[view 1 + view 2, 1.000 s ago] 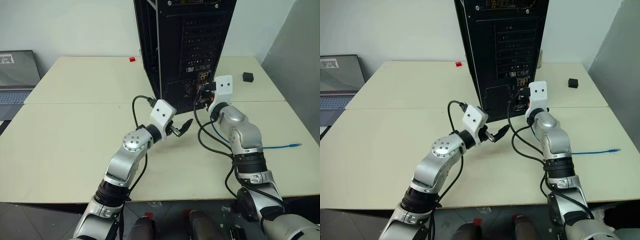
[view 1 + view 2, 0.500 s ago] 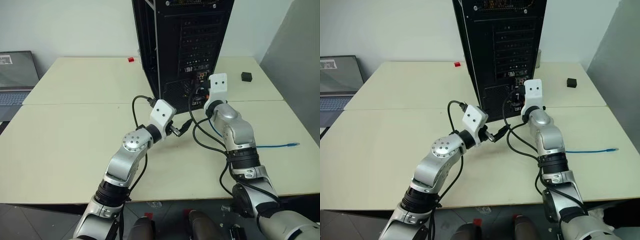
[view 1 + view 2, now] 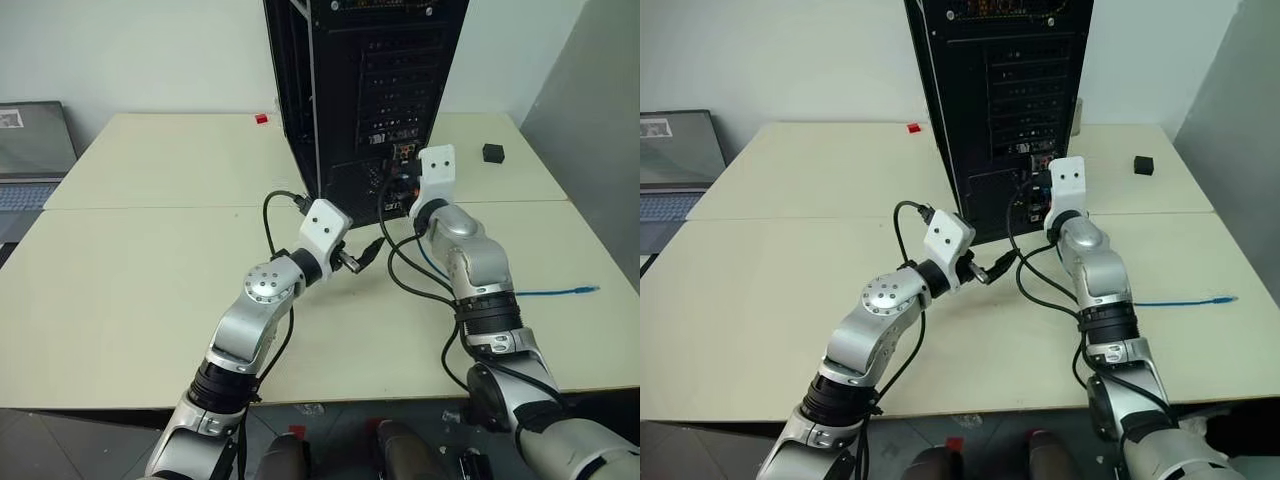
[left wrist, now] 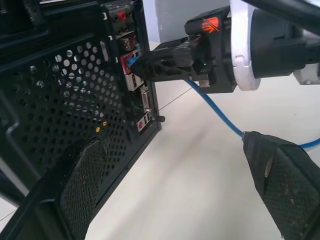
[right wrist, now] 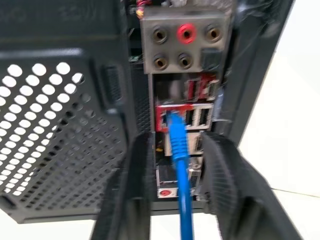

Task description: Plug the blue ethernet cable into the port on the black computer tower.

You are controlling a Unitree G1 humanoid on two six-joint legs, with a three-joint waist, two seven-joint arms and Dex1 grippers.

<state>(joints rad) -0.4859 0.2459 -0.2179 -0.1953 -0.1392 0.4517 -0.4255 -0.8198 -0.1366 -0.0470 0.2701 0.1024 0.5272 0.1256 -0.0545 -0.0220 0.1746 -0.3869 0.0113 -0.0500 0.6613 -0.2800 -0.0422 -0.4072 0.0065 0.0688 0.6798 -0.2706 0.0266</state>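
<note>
Head cameras: I see the black computer tower (image 3: 365,90) standing upright at the far middle of the pale table (image 3: 130,290), rear panel facing me, slot covers perforated and a mesh vent low down. My right gripper (image 3: 400,183) is right up at the low rear connectors. The blue ethernet cable (image 3: 560,292) trails away right across the tabletop, thin and bright blue, its free end lying well apart near the right edge. My left gripper (image 3: 368,252) hangs near the tower's near corner, fingers spread wide, nothing between them. A grey laptop (image 3: 35,150) sits at the far left, a small red block (image 3: 262,119) just left of the tower, a small black block (image 3: 494,153) far right. Left wrist camera: the right gripper (image 4: 145,62) points level at the tower's connector panel, a bit of bright blue showing at its fingertips against the panel; the cable (image 4: 215,107) runs back under that gripper. My own left fingers (image 4: 280,175) stand far apart, with bare table between them. Right wrist camera: the cable's end (image 5: 175,132) sits in the port (image 5: 167,117), a squarish socket with a red rim, below round audio jacks. The right fingers (image 5: 137,180) stand either side of the cord with a gap; I see no touch.
</note>
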